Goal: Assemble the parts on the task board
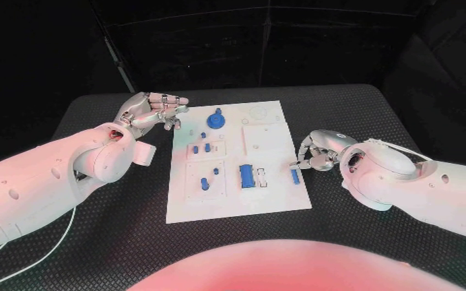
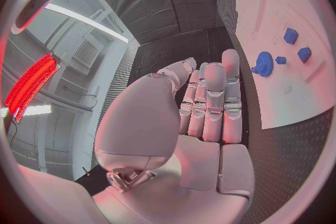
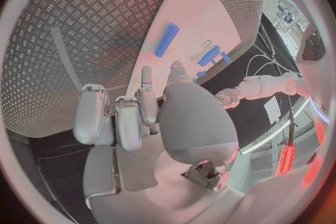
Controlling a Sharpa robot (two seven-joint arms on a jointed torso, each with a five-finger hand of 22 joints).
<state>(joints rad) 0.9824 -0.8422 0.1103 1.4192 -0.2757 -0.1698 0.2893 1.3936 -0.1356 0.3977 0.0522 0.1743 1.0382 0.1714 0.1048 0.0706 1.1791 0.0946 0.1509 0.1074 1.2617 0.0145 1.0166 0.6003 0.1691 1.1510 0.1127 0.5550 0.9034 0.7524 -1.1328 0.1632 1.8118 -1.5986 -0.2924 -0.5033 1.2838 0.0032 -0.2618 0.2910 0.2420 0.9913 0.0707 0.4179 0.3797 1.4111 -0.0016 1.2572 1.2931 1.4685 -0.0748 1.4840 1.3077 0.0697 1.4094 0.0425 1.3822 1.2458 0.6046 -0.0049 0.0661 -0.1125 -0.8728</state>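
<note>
Neither hand holds a part, so the work looks to be between steps, at the reach for the next piece. The right hand [image 1: 312,154] hovers low at the near-right edge of the task board [image 1: 272,193], fingers loosely curled and empty, and the long blue part [image 1: 295,176] lies on the board just beside its fingertips, the likeliest next pick. The next move calls for closing thumb and fingers on that slim piece without pushing it along the board. The left hand [image 1: 153,110] hangs off the board's far-left corner, fingers straight, together and empty in its wrist view; the round blue part [image 1: 215,120] lies nearest it. Other blue parts [image 1: 246,175] sit mid-board, between the hands. Whether these are seated in slots or lie loose is hard to make out, and the right fingertips' contact with the surface [image 1: 369,112] cannot be told.
</note>
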